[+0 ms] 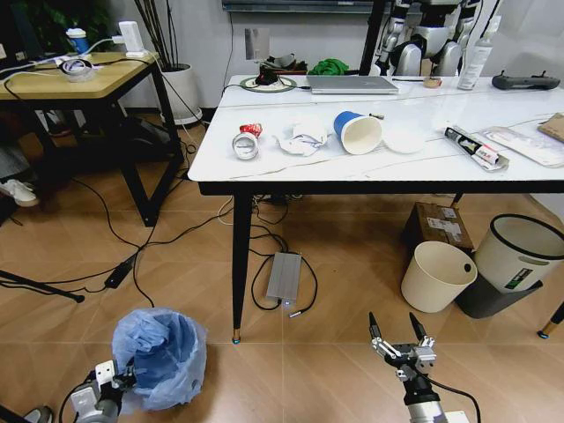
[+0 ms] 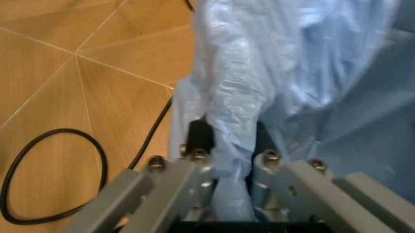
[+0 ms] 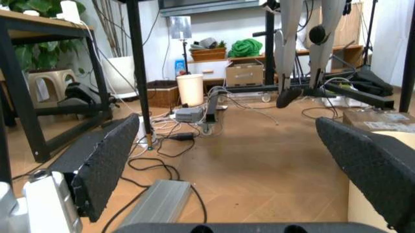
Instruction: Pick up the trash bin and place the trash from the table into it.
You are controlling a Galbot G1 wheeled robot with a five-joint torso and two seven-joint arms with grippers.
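While my left fingers [image 2: 227, 145] pinch a fold of light-blue liner at the rim, the trash bin [image 1: 161, 355] sits low by the floor at my left side, short of the surface [image 1: 458, 154]; whether it is lifted clear of the tiles I cannot tell.

Item, bin: gripped, nothing visible inside it from here.

Item, trash, all on the surface and none binned: crushed red can [image 1: 247, 141], crumpled white wrapper [image 1: 304, 137], blue paper cup [image 1: 357, 132] on its side, clear packaging [image 1: 529, 145], brown cardboard [image 1: 553, 126] at the far right edge.

Item, right fingers [image 1: 401, 339]: spread wide, holding nothing, hovering low over the floor beside the cream bin [image 1: 438, 276].

Status, by my reckoning: pickup begun; carrying the bin up and clearing every piece remain.
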